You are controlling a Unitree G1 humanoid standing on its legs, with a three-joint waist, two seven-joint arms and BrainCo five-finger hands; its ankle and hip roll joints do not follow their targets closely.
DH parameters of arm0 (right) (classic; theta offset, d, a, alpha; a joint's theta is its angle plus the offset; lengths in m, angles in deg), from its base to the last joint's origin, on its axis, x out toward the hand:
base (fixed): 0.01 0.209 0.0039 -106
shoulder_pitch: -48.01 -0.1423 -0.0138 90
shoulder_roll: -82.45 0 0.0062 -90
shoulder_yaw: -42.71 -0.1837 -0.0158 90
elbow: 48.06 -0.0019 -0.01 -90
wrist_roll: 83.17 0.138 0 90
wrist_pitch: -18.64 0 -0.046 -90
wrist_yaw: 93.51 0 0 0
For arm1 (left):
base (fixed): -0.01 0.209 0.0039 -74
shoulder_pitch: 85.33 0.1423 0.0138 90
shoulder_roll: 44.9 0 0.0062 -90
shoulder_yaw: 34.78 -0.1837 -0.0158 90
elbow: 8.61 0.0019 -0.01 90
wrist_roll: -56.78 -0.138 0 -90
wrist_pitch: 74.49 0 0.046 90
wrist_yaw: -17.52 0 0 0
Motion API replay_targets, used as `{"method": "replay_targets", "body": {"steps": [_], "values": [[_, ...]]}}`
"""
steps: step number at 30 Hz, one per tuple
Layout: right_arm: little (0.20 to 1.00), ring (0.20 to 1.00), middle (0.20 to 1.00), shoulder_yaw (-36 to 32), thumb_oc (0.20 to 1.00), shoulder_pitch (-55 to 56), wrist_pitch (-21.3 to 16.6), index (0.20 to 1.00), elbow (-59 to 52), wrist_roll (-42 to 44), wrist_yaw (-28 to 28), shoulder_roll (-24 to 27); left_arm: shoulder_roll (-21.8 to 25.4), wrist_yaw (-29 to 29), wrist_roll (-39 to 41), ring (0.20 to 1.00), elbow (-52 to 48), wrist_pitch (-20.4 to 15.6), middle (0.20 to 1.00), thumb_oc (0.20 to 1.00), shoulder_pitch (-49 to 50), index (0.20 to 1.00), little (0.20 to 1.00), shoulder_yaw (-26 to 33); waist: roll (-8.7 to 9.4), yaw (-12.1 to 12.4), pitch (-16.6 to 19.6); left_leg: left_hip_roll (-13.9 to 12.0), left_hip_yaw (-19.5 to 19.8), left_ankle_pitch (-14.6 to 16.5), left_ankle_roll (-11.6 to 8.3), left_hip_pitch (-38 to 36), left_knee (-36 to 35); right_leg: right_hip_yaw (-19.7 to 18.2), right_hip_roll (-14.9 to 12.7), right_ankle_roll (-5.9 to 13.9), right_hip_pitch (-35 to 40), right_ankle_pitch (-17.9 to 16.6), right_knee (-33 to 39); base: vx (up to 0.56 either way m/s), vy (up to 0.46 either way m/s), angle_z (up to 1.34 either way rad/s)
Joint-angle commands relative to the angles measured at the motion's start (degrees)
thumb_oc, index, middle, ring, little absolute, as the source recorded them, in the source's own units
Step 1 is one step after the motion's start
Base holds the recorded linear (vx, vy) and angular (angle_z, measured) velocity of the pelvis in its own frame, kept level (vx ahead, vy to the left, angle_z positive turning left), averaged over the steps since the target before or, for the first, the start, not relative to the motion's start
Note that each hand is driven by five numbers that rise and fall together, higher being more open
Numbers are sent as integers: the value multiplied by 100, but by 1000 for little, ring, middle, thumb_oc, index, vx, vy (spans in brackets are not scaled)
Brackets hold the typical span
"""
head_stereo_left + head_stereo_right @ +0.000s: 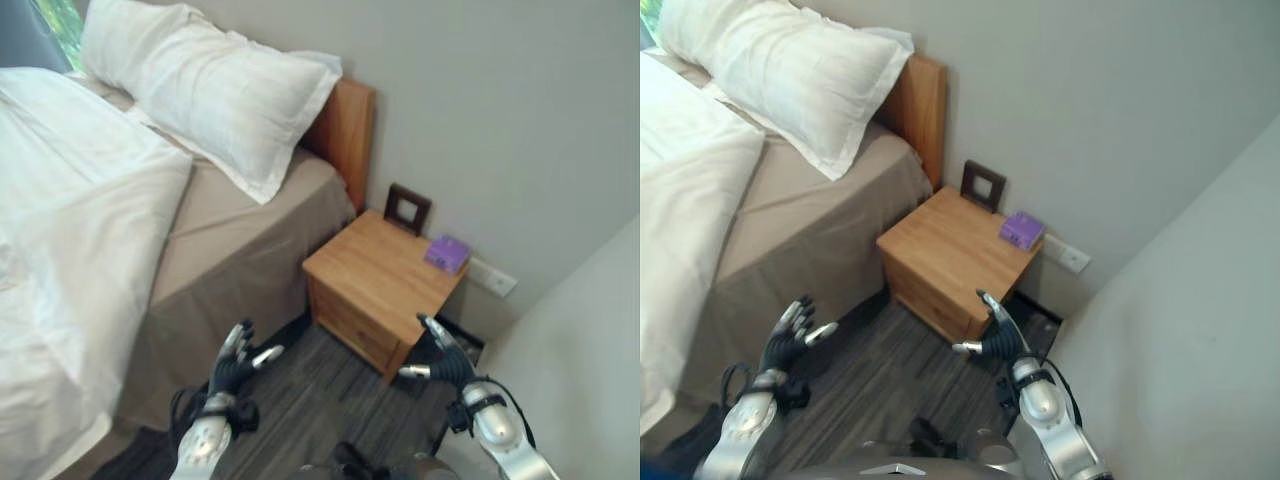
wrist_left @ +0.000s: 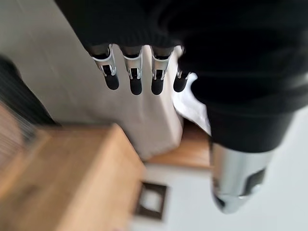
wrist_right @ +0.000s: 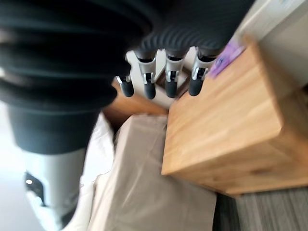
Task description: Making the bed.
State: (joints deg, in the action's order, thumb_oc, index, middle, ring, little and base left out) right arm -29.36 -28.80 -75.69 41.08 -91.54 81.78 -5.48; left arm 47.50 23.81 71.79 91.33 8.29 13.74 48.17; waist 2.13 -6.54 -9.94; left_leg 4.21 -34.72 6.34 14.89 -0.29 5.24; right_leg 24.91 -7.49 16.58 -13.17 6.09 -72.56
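Both hands hung empty in front of the robot, over the dark floor [image 1: 300, 400] beside the bed [image 1: 230, 250]. The left hand [image 1: 236, 362] sat at about seven o'clock in the left eye view, fingers straight and loose, holding nothing. The right hand [image 1: 444, 358] sat at about five o'clock, fingers likewise relaxed and spread, nothing in it.

The white duvet [image 1: 70, 230] lay across the bed at nine o'clock, its folded edge stopping short of the pillow [image 1: 210, 90], which leaned at eleven o'clock against the wooden headboard [image 1: 345, 130]. A band of taupe sheet [image 1: 240, 210] showed bare between them.

That duvet looked soft, bulky and light for its bulk, I'd say; it would sag and bunch rather than slide as one piece. The sensible hold seemed the near folded edge or its corner, pinched in both hands well apart, then drawn toward the pillow. The pillow looked plump and floppy, easy to take by its corners.

To the right of the bed, at three o'clock, stood a wooden nightstand [image 1: 385, 280] against the grey wall [image 1: 500, 120], carrying a small dark picture frame [image 1: 408, 208] and a purple box [image 1: 447, 253]. A white wall socket [image 1: 492, 277] sat just beside it.
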Motion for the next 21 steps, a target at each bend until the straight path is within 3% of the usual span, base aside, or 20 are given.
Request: {"method": "replay_targets", "body": {"steps": [1,2,3,4,5,7,8,11,16,21], "values": [[1000,1000,1000,-539,1000,-1755,-401,1000,79,-55,-81,888,562,110,-170,1000,-653,-234,1000,1000,58,1000,1000,412,61,168,-309,-741,382,140,-972,-543,-414,-1101,-493,-595,794,-85,3632,233,-204,131],[1000,1000,1000,-534,1000,-1753,-404,1000,81,-55,-82,887,564,108,-169,1000,-660,-229,1000,1000,67,1000,1000,415,59,129,-302,-748,422,124,-983,-540,-424,-1052,-489,-610,825,-77,3658,148,-234,142],[1000,1000,1000,-578,1000,-1673,-417,1000,21,22,-78,839,541,110,-133,1000,-673,-238,1000,1000,147,1000,1000,448,26,93,-268,-804,769,41,-1117,-517,-494,-1406,-438,-825,807,254,4334,106,-154,202],[1000,1000,1000,-576,1000,-1663,-417,1000,18,24,-76,839,542,109,-132,1000,-681,-235,1000,1000,160,1000,1000,448,19,71,-257,-817,792,33,-1128,-513,-495,-1375,-427,-838,832,251,4368,101,-292,184],[1000,1000,1000,-607,1000,-1584,-424,1000,0,65,-80,842,540,134,-142,1000,-652,-222,1000,1000,220,1000,1000,469,20,22,-247,-883,952,-101,-1163,-415,-475,-1772,-226,-977,816,265,4909,32,-251,70],[1000,1000,1000,-661,1000,-1374,-397,1000,-76,64,-44,823,552,75,-157,1000,-644,-226,1000,1000,404,1000,1000,561,40,20,-183,-821,1535,-70,-1242,-256,-424,-2601,53,-1053,1099,352,6042,60,-315,34],[1000,1000,1000,-685,1000,-1347,-400,1000,-102,41,-68,793,530,29,-194,1000,-678,-186,1000,1000,567,1000,1000,674,66,87,-179,-801,1668,-26,-1282,-279,-384,-2709,33,-1011,1186,185,6136,95,-280,223],[1000,1000,1000,-430,1000,-1497,-397,1000,-242,-37,19,812,423,-5,-82,1000,-584,-221,1000,1000,595,1000,1000,725,50,278,-22,-862,1723,-122,-1445,-265,-354,-2168,-102,-1085,1662,185,6878,139,-267,197],[1000,1000,1000,-337,1000,-1613,-432,1000,-468,-17,88,935,377,-42,-11,1000,-551,-269,1000,1000,678,1000,1000,673,-45,287,-3,-983,1750,-316,-1581,-454,-597,-2011,-33,-1155,2037,119,7311,68,-107,93],[1000,1000,1000,-243,1000,-1753,-465,1000,-516,-30,92,1040,361,-53,48,1000,-671,-317,1000,1000,682,1000,1000,656,-87,286,-17,-1069,1742,-439,-1710,-551,-762,-1842,38,-1190,2222,99,7563,61,-114,18]]}}
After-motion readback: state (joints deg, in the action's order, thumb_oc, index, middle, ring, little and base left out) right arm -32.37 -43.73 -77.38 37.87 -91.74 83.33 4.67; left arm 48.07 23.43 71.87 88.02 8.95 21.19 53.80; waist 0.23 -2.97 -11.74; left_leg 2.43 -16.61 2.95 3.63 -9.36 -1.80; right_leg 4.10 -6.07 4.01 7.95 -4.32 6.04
